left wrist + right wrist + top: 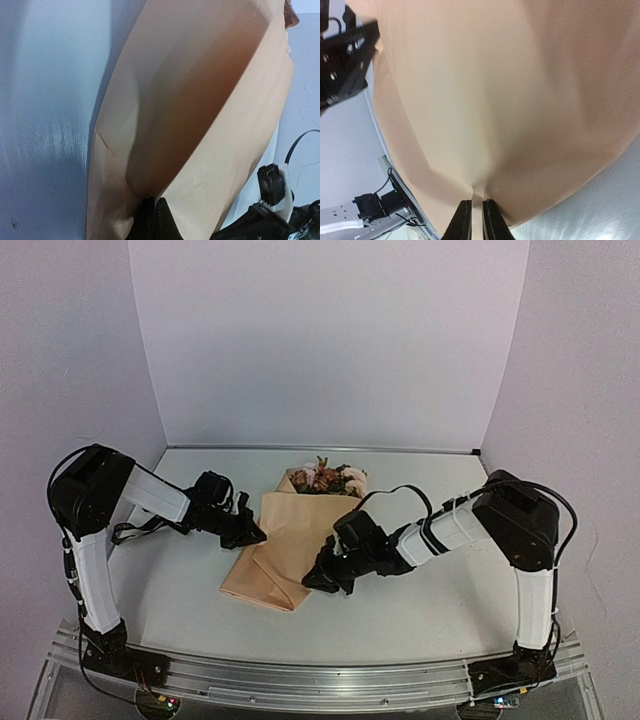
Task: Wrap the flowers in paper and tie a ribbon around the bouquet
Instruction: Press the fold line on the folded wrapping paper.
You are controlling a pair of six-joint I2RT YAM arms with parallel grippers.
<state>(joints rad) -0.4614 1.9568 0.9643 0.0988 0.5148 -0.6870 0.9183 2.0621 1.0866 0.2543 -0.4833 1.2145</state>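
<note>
Left pincer (151, 207) clamps the paper (200, 125) edge; right pincer (476, 204) pinches paper too, flowers (327, 478) beyond both.

Lab booth: white walls (330, 340), aluminium mounting rail (320, 677).

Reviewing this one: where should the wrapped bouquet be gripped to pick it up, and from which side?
Probably the tapered near end of the bouquet, away from the flowers at its wide far end. It lies flat on the table, so come in low from the near side, pinching the folded layers from above and below: it is narrowest there and the folds stack up.
</note>
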